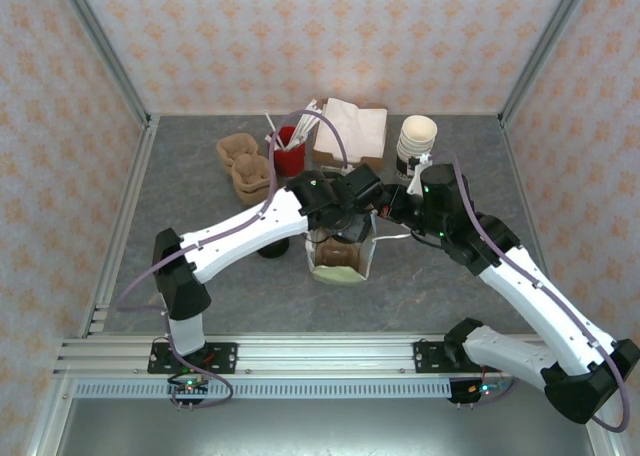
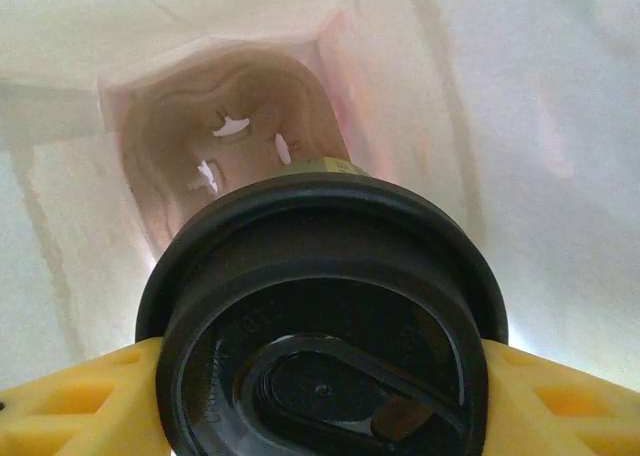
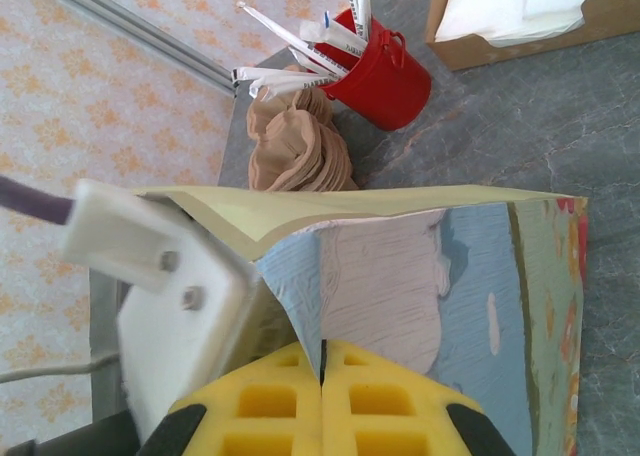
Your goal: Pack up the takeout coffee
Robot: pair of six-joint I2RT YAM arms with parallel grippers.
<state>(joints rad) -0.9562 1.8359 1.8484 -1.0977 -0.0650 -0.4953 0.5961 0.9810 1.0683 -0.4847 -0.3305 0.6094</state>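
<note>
Takeout coffee [image 2: 320, 276] clamped, left gripper [image 2: 320, 396] inside bag [image 2: 520, 126]

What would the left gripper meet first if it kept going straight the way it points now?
The left gripper points down into the paper bag: probably the brown pulp cup carrier at the bottom, reached first by the lidded coffee cup it holds.

The takeout coffee [image 2: 320, 326] has a glossy black lid above a sliver of olive-green cup. The paper bag [image 3: 450, 276] is whitish inside, and its outside is printed in pale blue, cream and green (with red specks at one corner). The left jaws and right jaws are bright yellow. Far back stand a red holder [image 1: 289, 158] and tan pulp trays [image 1: 245, 166]. The counter [image 1: 200, 206] is veined grey, and the walls [image 1: 300, 36] are cream with orange floral motifs.
</note>
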